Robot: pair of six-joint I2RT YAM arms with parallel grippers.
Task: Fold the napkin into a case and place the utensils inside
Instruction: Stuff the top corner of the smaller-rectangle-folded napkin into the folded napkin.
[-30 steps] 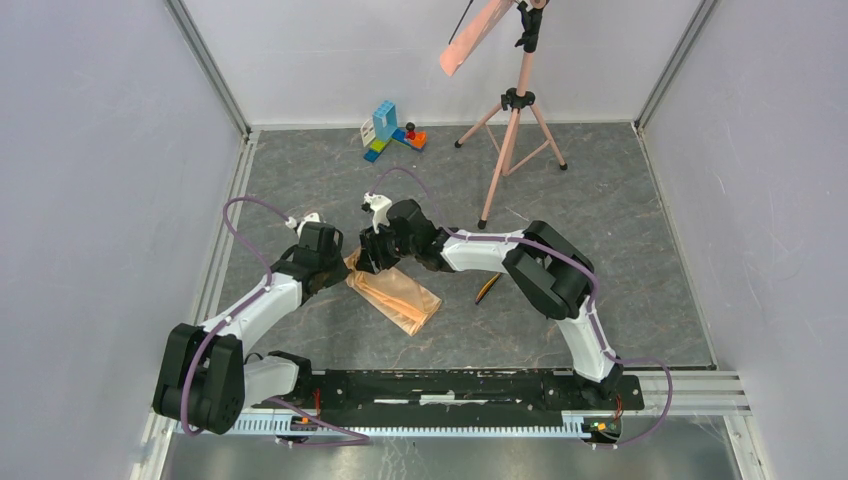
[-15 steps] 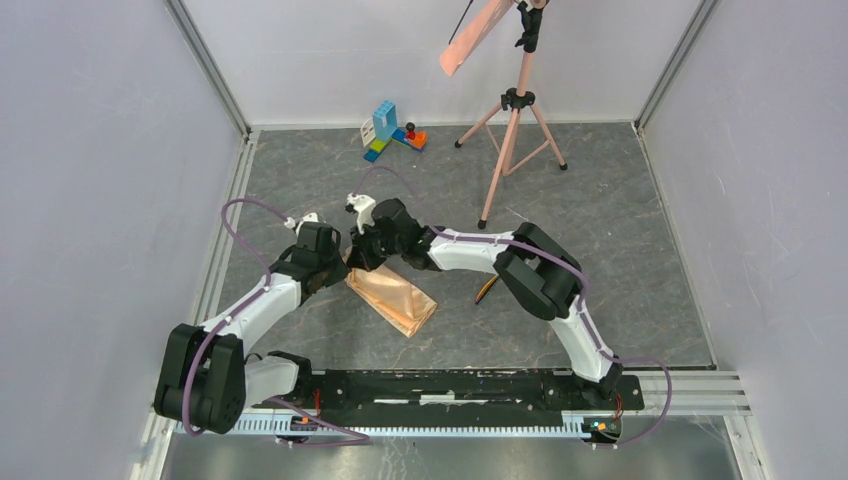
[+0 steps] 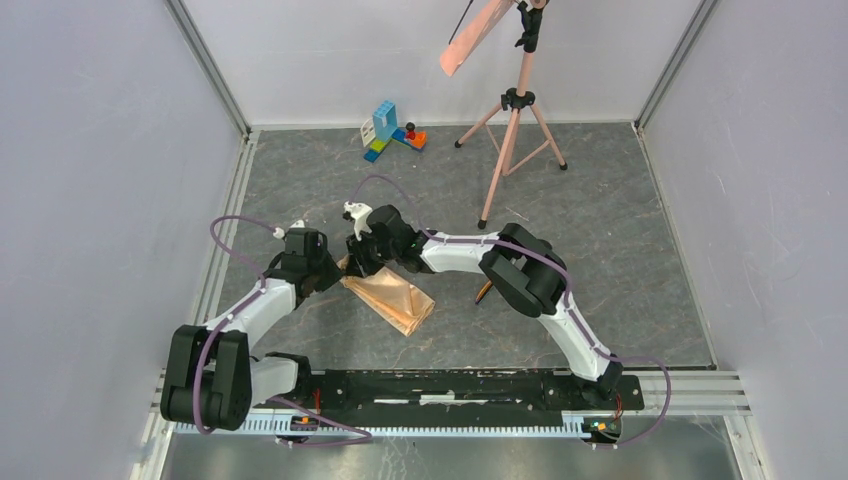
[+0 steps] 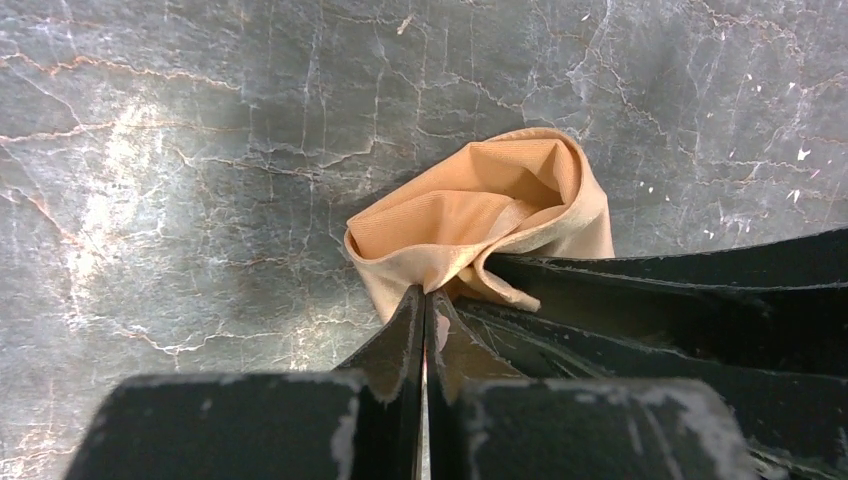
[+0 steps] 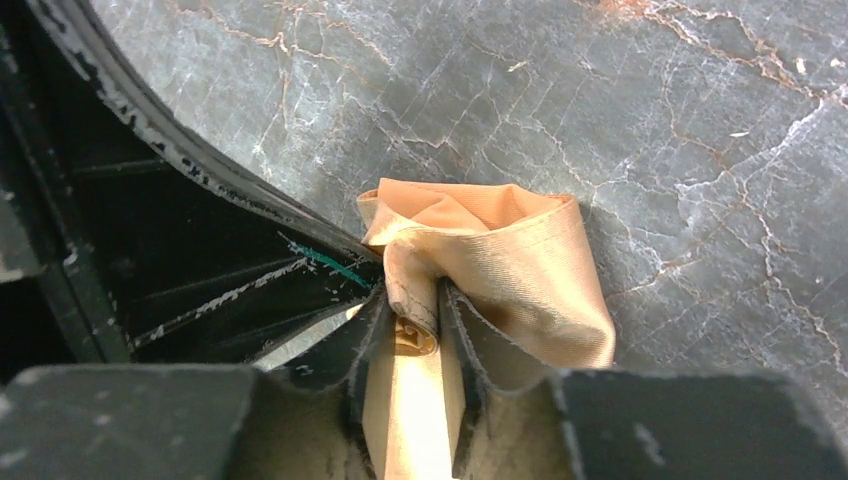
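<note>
Where my two grippers meet at one end of the folded napkin (image 3: 392,300), each has a pinch of the cloth. My left gripper (image 4: 424,300) has its fingers pressed together on the napkin's edge, and the fold's open mouth bulges just beyond the tips. My right gripper (image 5: 412,305), just beside it, is clamped on a bunched ridge of the same cloth. One dark utensil (image 3: 485,291) lies on the table (image 3: 620,250) well to the right of my right gripper, partly hidden by that arm.

Folded napkin (image 3: 392,300) mid-table, left gripper (image 4: 424,295) and right gripper (image 5: 412,300) at its far-left end; utensil (image 3: 484,291) just right of it; toy blocks (image 3: 392,130) and tripod (image 3: 510,150) far behind.
</note>
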